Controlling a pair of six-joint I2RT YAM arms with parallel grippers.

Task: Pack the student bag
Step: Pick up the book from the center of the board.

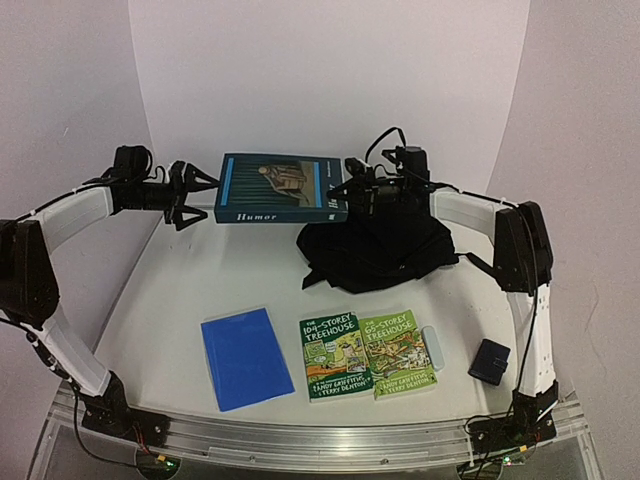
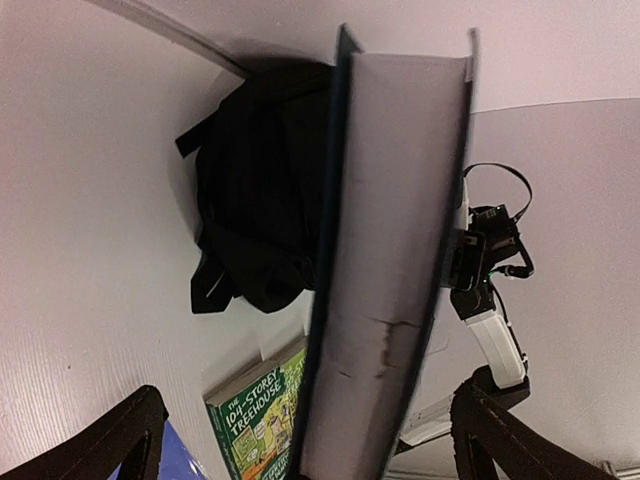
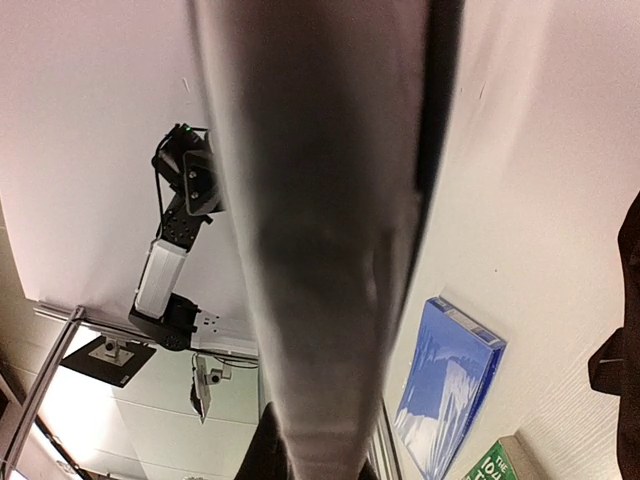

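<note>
A teal hardback titled "Humor" (image 1: 280, 188) hangs in the air at the back of the table, just left of the student bag (image 1: 380, 245), a crumpled black backpack. My right gripper (image 1: 350, 190) is shut on the book's right end. In the right wrist view its page edge (image 3: 320, 200) fills the frame above the gripper (image 3: 320, 460). My left gripper (image 1: 208, 197) is open at the book's left end. In the left wrist view its fingers (image 2: 135, 435) stand wide on either side of the book (image 2: 390, 250) without touching it. The bag (image 2: 260, 200) lies below and to the right of the book.
On the near half of the table lie a blue book (image 1: 245, 357), two green Treehouse books (image 1: 330, 357) (image 1: 398, 352), a small pale block (image 1: 433, 347) and a dark-blue pouch (image 1: 490, 361). White walls close in the back and sides.
</note>
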